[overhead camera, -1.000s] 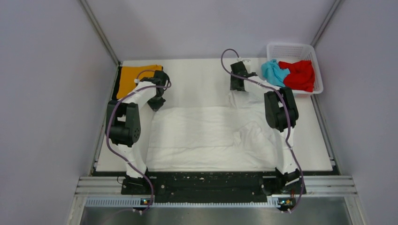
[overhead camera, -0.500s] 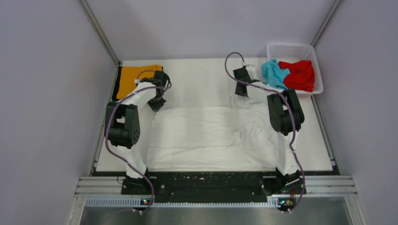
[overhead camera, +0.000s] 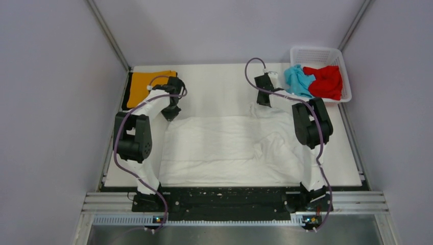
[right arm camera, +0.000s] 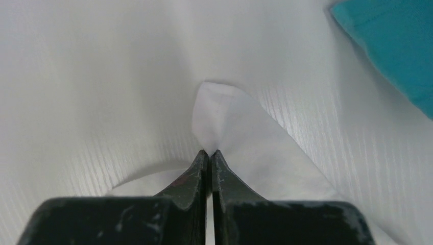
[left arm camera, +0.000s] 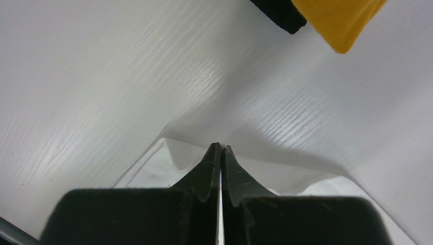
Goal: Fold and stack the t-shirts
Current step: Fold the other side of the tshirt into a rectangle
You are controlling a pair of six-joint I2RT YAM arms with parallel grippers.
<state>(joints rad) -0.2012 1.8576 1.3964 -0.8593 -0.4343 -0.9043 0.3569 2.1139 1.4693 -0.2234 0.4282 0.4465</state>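
— Where does the shirt lie from your fingers?

— The white t-shirt (overhead camera: 219,148) is spread over the middle of the worktop (overhead camera: 214,81), its long axis running left to right across the top view. Nearly all of it sits below my two pinch points in the frame, toward the arm bases.

— What are you holding?

— My left fingers (left arm camera: 209,168) are pressed together on a fold at its upper left edge. My right fingers (right arm camera: 201,168) are closed tight on the upper right corner, and a tab of white cloth pokes out past the tips. The right pinch sits higher in the frame than the left, so the top edge slants and the cloth bunches by the right arm.

— So which way is the fold?

— I judge the top edge comes down over the lower hem, with each arm carrying its own end. I'd level the two pinches first.

— Any neighbours?

— The orange t-shirt (overhead camera: 145,87) lies folded at the upper left, just beyond my left fingers. The light blue t-shirt (overhead camera: 298,79) and red t-shirt (overhead camera: 324,81) sit in the basket (overhead camera: 316,50) at the upper right.
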